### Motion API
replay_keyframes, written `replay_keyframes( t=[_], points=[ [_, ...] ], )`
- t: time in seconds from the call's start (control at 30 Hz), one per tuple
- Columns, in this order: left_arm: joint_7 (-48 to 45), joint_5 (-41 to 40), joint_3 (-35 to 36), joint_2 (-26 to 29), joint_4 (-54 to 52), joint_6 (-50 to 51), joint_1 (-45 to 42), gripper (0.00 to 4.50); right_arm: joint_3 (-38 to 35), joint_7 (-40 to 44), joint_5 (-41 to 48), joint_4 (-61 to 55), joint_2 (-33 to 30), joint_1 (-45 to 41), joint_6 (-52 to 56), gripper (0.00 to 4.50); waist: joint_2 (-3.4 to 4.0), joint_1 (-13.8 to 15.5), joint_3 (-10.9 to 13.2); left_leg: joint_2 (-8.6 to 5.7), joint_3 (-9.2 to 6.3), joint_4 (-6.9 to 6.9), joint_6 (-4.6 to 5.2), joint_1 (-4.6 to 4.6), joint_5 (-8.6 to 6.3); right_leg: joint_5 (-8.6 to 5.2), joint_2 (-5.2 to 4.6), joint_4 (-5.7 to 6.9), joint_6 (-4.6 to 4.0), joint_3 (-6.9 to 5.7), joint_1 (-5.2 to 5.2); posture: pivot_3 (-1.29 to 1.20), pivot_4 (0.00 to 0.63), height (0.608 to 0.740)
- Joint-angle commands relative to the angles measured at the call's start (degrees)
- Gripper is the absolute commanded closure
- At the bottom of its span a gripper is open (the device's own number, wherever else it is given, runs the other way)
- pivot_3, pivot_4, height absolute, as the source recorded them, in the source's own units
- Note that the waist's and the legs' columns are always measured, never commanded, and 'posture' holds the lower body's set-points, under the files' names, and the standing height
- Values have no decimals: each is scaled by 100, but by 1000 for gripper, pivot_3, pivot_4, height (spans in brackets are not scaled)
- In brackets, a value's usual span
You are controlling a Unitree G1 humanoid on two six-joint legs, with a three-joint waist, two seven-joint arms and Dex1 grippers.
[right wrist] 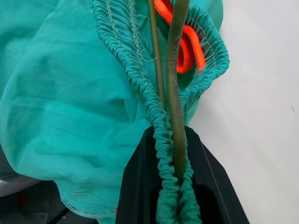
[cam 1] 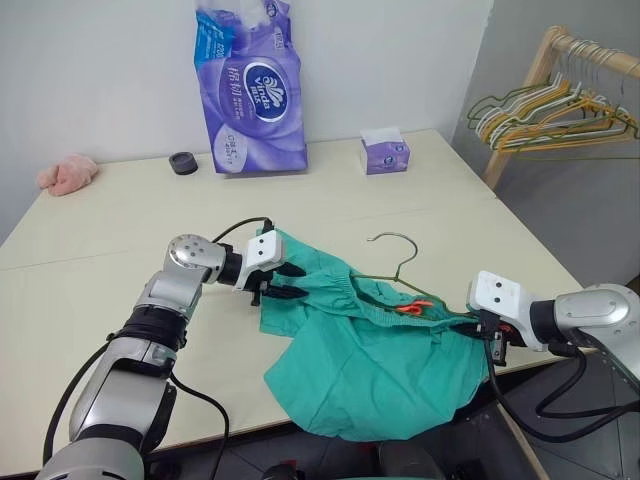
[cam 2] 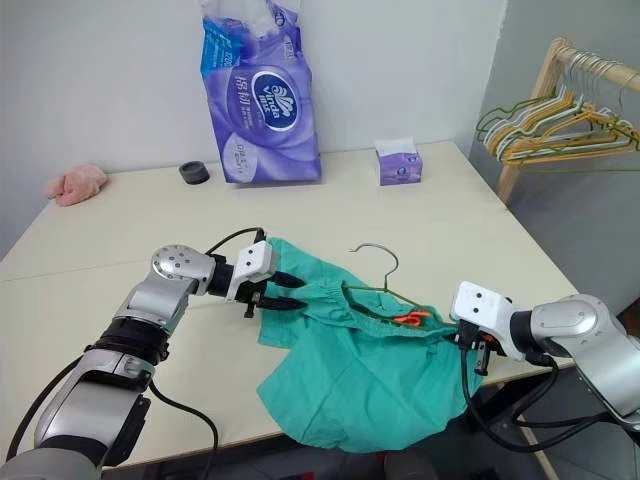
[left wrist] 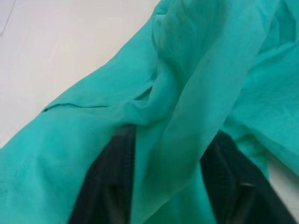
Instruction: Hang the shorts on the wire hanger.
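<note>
The shorts (cam 1: 375, 365) lie crumpled near the front edge of the table (cam 1: 120, 210), one leg drooping over the rim. The hanger (cam 1: 398, 262) is partly inside them: its hook stands clear above the waistband, and one wire arm runs down into the gathered elastic beside an orange drawstring (right wrist: 187, 44).

The right gripper (right wrist: 174, 175) is pinched together on both the wire and the bunched waistband at the shorts' right end, so that corner is pinned. The left gripper (left wrist: 170, 179) sits at the left end of the shorts, its fingers (left wrist: 105, 186) part way apart with a fold of cloth running between them. Whether they are actually biting on that fold or just straddling it is hard to say from the wrist view, though the fingertips show on either side of it.

So the task looks roughly half done. The hanger is threaded into the waist on one side and held there. What seems left is to get the other wire arm under the left part of the waistband, spread the cloth so it sits evenly across the hanger, and free the hook. I cannot tell how far the left end of the wire already reaches.
</note>
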Motion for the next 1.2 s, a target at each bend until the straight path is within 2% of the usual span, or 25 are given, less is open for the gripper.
replay_keyframes(
  t=[0.03,0.1,0.13,0.6,0.9,1.2],
  points=[
    [-39,4,104,15,53,-192,-167,3618,-96,22,-28,-154,-55,-59,-108,4500,0,4,0,0,-1,0,0,0,0,0,0,0,0,0,0,-316,47,740],
    [-26,23,108,16,110,-261,-177,4267,-104,34,-32,-143,-75,-51,-116,4500,0,4,0,0,-1,0,0,0,0,0,-1,0,0,1,1,-316,47,740],
    [3,33,118,14,142,-300,-184,4445,-114,50,-35,-132,-97,-38,-124,4500,0,4,0,0,-1,0,0,0,0,0,-1,0,0,1,1,-316,47,740],
    [352,248,197,61,881,-908,-294,4445,-390,235,-14,-1,-438,342,-328,4500,-1,8,0,0,-1,1,0,-1,0,0,-1,0,1,0,1,-314,42,740],
    [570,450,136,49,1233,-1258,-411,4445,-739,528,38,-26,-810,893,-575,4500,-1,7,0,0,0,0,0,-1,0,-4,-2,0,6,-3,1,-320,42,740],
    [653,553,141,12,1359,-1444,-426,4445,-1047,563,335,66,-615,796,-374,4500,-3,3,0,-1,2,1,0,-1,0,-4,-3,0,7,0,3,-320,44,740]
  ],
)
